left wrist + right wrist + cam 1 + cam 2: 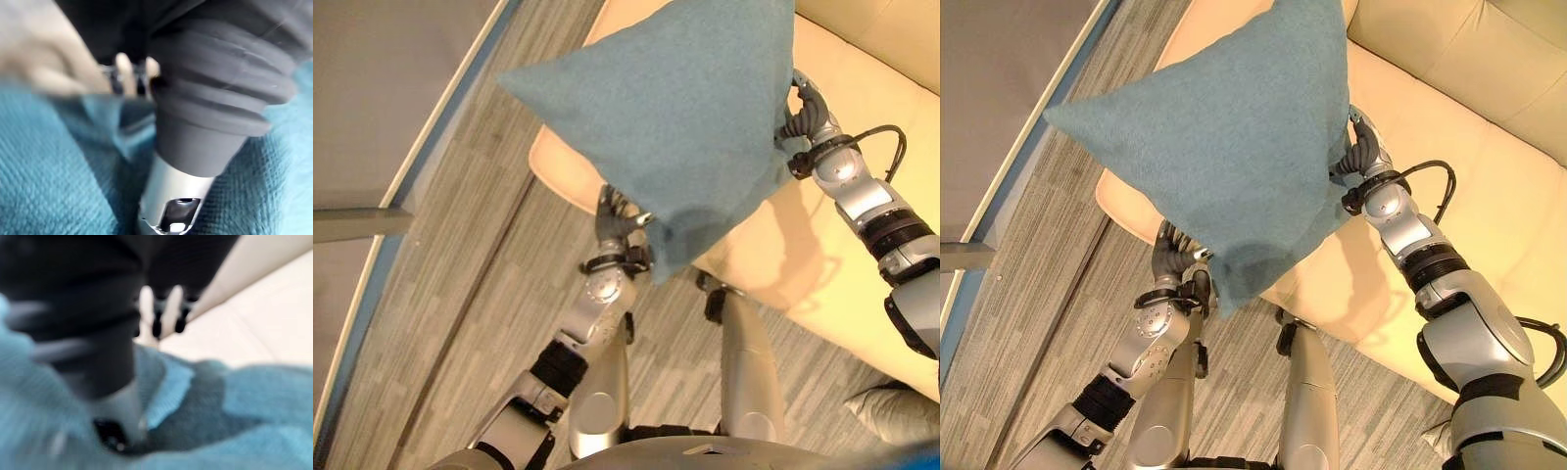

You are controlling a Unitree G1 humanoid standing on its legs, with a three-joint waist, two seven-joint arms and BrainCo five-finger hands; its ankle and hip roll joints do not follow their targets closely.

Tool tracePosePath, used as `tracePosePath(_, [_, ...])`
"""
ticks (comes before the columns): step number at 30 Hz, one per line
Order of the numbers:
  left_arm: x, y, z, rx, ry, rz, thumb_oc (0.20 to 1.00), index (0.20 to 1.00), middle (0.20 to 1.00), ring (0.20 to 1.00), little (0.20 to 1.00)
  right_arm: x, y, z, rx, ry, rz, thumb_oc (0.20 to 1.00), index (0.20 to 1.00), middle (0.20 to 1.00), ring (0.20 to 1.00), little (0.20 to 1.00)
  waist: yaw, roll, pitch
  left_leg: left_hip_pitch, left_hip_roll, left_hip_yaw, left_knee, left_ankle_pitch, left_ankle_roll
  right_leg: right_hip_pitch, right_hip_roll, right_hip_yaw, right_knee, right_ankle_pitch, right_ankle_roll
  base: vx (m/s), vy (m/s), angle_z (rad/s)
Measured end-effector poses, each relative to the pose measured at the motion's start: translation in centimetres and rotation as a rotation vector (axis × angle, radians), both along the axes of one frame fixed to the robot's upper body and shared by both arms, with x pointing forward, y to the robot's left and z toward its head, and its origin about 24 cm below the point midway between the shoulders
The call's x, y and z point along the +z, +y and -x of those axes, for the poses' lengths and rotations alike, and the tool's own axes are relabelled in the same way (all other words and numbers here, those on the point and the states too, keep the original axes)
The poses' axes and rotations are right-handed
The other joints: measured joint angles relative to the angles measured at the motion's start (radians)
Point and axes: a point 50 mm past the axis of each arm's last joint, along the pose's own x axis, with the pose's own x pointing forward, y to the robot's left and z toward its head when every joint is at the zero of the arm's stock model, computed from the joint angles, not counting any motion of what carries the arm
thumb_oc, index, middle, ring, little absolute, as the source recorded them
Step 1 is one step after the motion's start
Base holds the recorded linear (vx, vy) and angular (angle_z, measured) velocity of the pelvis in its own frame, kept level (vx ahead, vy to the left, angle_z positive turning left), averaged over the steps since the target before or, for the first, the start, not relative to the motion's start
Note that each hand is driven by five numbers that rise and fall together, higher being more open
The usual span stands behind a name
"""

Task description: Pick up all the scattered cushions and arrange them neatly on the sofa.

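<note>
A large teal cushion (675, 117) hangs in the air over the front of the cream sofa (822, 225), held between both hands. My left hand (619, 227) is open at its lower corner, near the sofa's front edge. My right hand (806, 110) is open at its right corner, above the seat. The teal fabric (54, 176) bunches by the left hand's cover, and the same cloth (234, 416) lies against the right hand. A second cushion, grey (893, 411), lies on the floor at the lower right.
The sofa's seat (1489, 225) and back cushions (1469, 49) stretch to the right. Grey striped carpet (460, 255) covers the floor on the left, bordered by a blue strip and a pale wall base (421, 147).
</note>
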Motion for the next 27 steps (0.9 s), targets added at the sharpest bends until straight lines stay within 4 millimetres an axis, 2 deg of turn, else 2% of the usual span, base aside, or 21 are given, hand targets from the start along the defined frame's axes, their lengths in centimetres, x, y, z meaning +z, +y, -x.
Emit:
tracePosePath(2, [1.3, -0.2, 0.4, -0.022, -0.069, 0.042, 1.0, 1.0, 1.0, 1.0, 1.0, -0.3, -0.9, 0.2, -0.028, 0.015, 0.01, 1.0, 1.0, 1.0, 1.0, 1.0, 0.005, 0.017, -0.002, 0.013, 0.001, -0.001, 0.0, 0.0, 0.001, 0.015, 0.0, -0.001, -0.001, -0.004, 0.002, 0.0, 0.0, 0.0])
tracePosePath(5, [2.4, -0.5, 0.6, -0.051, -0.109, 0.089, 1.0, 1.0, 1.0, 1.0, 1.0, -0.4, -1.0, 0.2, -0.029, 0.016, 0.027, 1.0, 1.0, 1.0, 1.0, 1.0, 0.001, 0.035, -0.005, 0.015, 0.002, 0.0, 0.0, -0.005, -0.005, 0.016, 0.002, -0.001, -0.001, -0.004, 0.001, 0.0, 0.0, 0.0])
tracePosePath(17, [2.3, -0.6, 0.4, -0.047, -0.1, 0.089, 1.0, 1.0, 1.0, 1.0, 1.0, -0.4, -1.0, 0.2, -0.03, 0.015, 0.033, 1.0, 1.0, 1.0, 1.0, 1.0, -0.001, 0.036, -0.005, 0.014, 0.003, -0.001, 0.0, -0.007, -0.006, 0.016, 0.002, -0.002, -0.001, -0.005, 0.0, 0.0, 0.0, 0.0])
tracePosePath(20, [1.8, -0.6, -0.1, -0.023, -0.098, 0.023, 1.0, 1.0, 1.0, 1.0, 1.0, -0.5, -0.9, 0.2, -0.028, 0.015, 0.024, 1.0, 1.0, 1.0, 1.0, 1.0, -0.002, 0.037, -0.005, 0.014, 0.003, 0.0, 0.0, -0.007, -0.006, 0.015, 0.003, -0.001, -0.001, -0.005, 0.0, 0.0, 0.0, 0.0])
tracePosePath(22, [0.6, -0.6, -1.0, 0.015, -0.085, -0.091, 1.0, 1.0, 1.0, 1.0, 1.0, -0.9, -0.9, 0.3, -0.03, 0.022, 0.011, 1.0, 1.0, 1.0, 1.0, 1.0, 0.0, 0.041, -0.007, 0.014, 0.003, -0.001, -0.001, -0.007, -0.006, 0.016, 0.003, -0.002, -0.001, -0.005, 0.0, 0.0, 0.0, 0.0])
tracePosePath(24, [-0.9, 0.1, -2.0, 0.053, -0.019, -0.2, 1.0, 1.0, 1.0, 1.0, 1.0, -1.4, -0.3, 0.2, -0.016, 0.032, 0.002, 1.0, 1.0, 1.0, 1.0, 1.0, -0.002, 0.044, -0.009, 0.014, 0.003, -0.001, -0.001, -0.009, -0.004, 0.016, 0.003, -0.001, -0.001, -0.005, 0.0, 0.0, 0.0, 0.0])
tracePosePath(27, [-1.9, 1.0, -2.4, 0.088, 0.004, -0.307, 1.0, 1.0, 1.0, 1.0, 1.0, -2.0, 0.0, 0.4, -0.01, 0.032, -0.034, 1.0, 1.0, 1.0, 1.0, 1.0, -0.001, 0.049, -0.012, 0.014, 0.004, 0.0, -0.001, -0.009, -0.004, 0.016, 0.003, -0.002, -0.001, -0.006, 0.0, 0.0, 0.0, 0.0])
